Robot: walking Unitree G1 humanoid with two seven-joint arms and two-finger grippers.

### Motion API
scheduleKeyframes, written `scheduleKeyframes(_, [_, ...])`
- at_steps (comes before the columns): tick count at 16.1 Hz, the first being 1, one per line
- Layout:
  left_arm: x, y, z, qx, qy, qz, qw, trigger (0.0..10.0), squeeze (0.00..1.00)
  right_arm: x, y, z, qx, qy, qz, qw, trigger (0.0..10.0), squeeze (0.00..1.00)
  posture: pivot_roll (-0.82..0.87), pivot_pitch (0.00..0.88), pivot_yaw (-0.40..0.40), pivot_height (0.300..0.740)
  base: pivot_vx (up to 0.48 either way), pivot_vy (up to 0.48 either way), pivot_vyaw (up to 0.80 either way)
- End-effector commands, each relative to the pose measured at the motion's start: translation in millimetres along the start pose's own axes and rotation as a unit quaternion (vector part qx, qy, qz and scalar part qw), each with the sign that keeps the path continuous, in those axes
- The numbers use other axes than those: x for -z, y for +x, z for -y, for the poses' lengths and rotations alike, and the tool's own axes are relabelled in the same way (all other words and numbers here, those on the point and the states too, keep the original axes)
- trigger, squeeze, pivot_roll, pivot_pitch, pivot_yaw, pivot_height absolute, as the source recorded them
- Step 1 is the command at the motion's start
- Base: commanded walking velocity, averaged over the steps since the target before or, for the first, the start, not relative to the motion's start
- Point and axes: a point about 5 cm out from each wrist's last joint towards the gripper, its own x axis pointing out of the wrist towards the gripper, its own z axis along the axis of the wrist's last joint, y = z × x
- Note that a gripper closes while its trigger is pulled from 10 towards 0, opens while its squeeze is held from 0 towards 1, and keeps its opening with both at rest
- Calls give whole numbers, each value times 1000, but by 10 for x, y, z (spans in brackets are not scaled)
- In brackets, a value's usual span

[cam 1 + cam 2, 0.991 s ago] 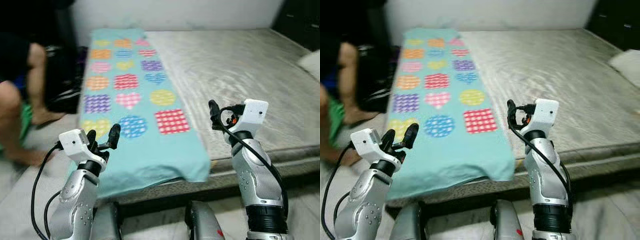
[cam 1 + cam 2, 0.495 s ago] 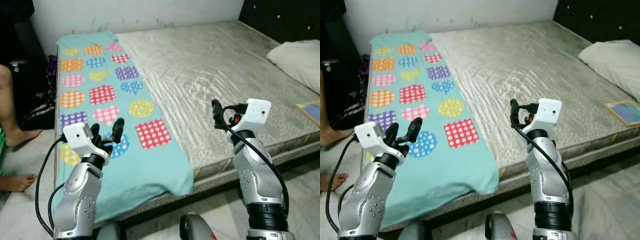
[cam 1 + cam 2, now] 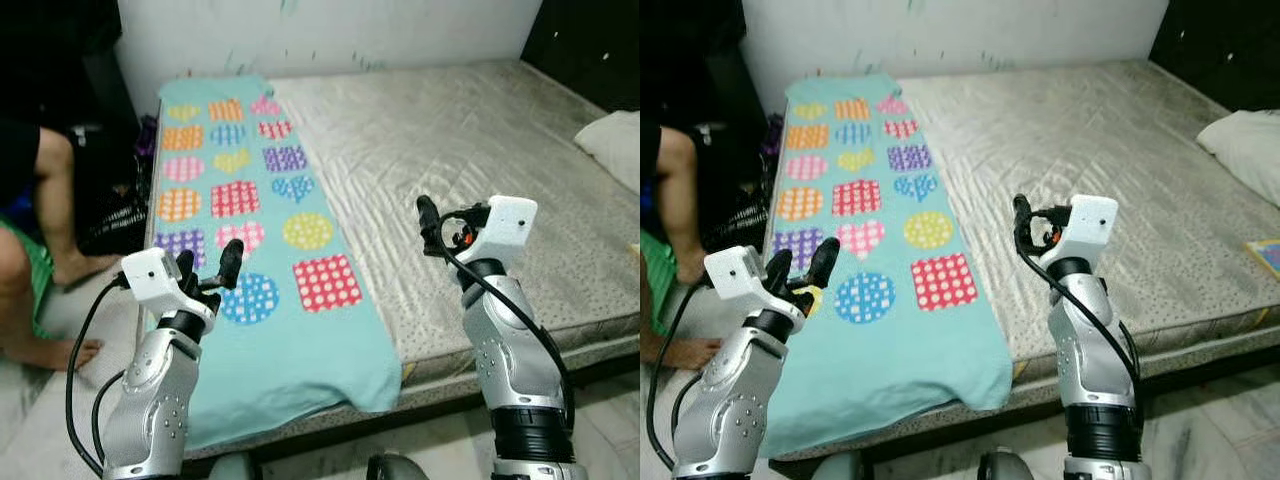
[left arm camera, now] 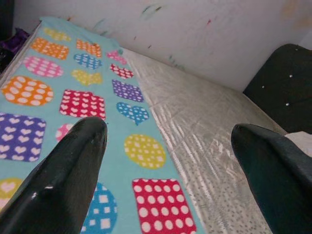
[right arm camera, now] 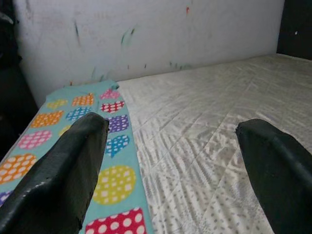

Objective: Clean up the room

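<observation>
Teal patterned blanket [image 3: 262, 250] lies along the mattress [image 3: 470, 170] edge nearest the seated person [image 3: 40, 240], its near end drooping over the side. Left gripper [image 3: 205, 275] hovers above that end, fingers spread, empty; right gripper [image 5: 170, 161] spread too, above bare mattress. Risk — a one-sided grab drags the blanket floorward.

No readable text anywhere.
You'll find no words, labels, brands or numbers here; the blanket [image 3: 262, 240] carries only patterned shapes.
</observation>
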Motion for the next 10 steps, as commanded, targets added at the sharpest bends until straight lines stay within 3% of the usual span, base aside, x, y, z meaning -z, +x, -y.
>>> scheduleKeyframes(1, [9,-4,-4,3,1,-3,1000,10000,0,-45,25,11,0,3,8,1000,10000,0,-37,0,6,715,0,0,0])
scheduleKeyframes(6, [15,12,-4,5,3,-6,1000,10000,0,-45,43,-2,-3,7,11,1000,10000,0,-36,0,10,740,0,0,0])
scheduleKeyframes(10, [77,52,-85,-33,43,-25,998,10000,0,-4,52,-19,-7,5,7,1000,10000,0,-34,0,11,740,0,0,0])
